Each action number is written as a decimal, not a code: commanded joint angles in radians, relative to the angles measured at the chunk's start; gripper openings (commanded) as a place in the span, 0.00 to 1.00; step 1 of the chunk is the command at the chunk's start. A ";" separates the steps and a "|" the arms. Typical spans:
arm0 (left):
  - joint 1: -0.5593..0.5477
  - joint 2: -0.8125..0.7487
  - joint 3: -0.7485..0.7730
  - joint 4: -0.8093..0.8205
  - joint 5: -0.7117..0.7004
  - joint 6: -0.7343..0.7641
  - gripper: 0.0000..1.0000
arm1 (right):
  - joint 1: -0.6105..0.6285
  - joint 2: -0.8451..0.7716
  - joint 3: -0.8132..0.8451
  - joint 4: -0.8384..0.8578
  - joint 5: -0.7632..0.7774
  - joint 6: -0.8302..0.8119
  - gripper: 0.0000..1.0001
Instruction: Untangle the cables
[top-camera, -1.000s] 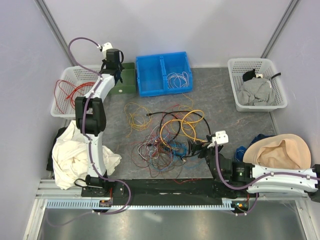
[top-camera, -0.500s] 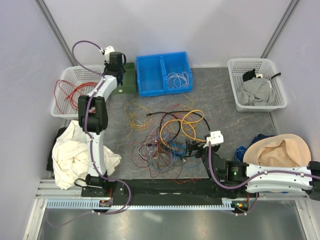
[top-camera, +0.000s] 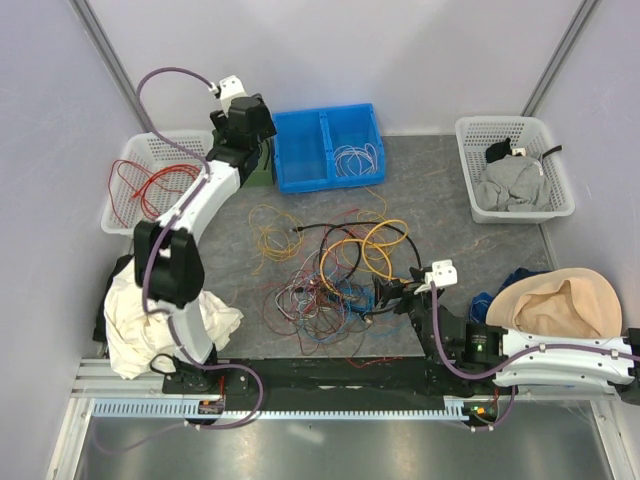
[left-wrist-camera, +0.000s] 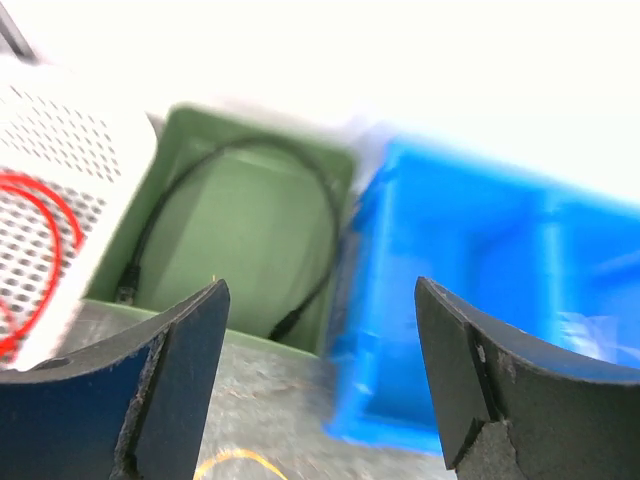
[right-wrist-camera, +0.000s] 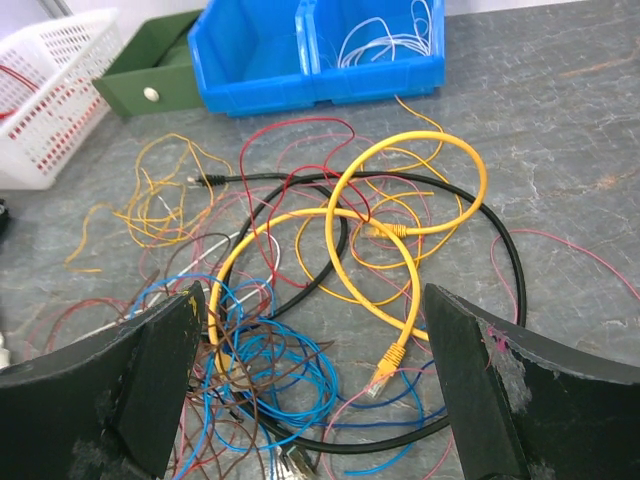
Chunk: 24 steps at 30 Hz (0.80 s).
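Observation:
The cables (top-camera: 335, 275) lie as a knotted heap in the middle of the table. It holds yellow loops (right-wrist-camera: 343, 268), a thicker black cable (right-wrist-camera: 516, 277), blue strands (right-wrist-camera: 280, 372) and fine red and brown wires. My right gripper (top-camera: 386, 295) hovers low at the heap's right edge. It is open (right-wrist-camera: 315, 385), and nothing is between its fingers. My left gripper (top-camera: 250, 122) is at the far left, over the edge between the green bin (left-wrist-camera: 240, 230) and the blue bin (left-wrist-camera: 470, 290). It is open (left-wrist-camera: 322, 370) and empty. A short black cable (left-wrist-camera: 331, 214) lies in the green bin.
The blue bin (top-camera: 328, 147) holds white wires. A white basket (top-camera: 120, 185) at the left holds red wires. Another white basket (top-camera: 560, 200) at the right holds grey cloth. A white cloth (top-camera: 150, 310) lies near the left base, and a tan hat (top-camera: 560, 300) lies by the right arm.
My left gripper has opened, and it has swung right and up from over the green bin toward the blue bin. The right gripper has shifted only slightly, still open over the heap.

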 joint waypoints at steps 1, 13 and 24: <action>-0.076 -0.224 -0.139 0.030 -0.105 0.012 0.82 | -0.003 -0.054 0.041 0.019 -0.008 -0.028 0.98; -0.487 -0.503 -0.652 -0.092 0.002 -0.248 0.65 | -0.003 -0.115 0.069 -0.079 0.000 -0.012 0.98; -0.487 -0.362 -0.622 -0.091 0.056 -0.245 0.71 | -0.003 -0.148 0.060 -0.161 0.006 0.085 0.98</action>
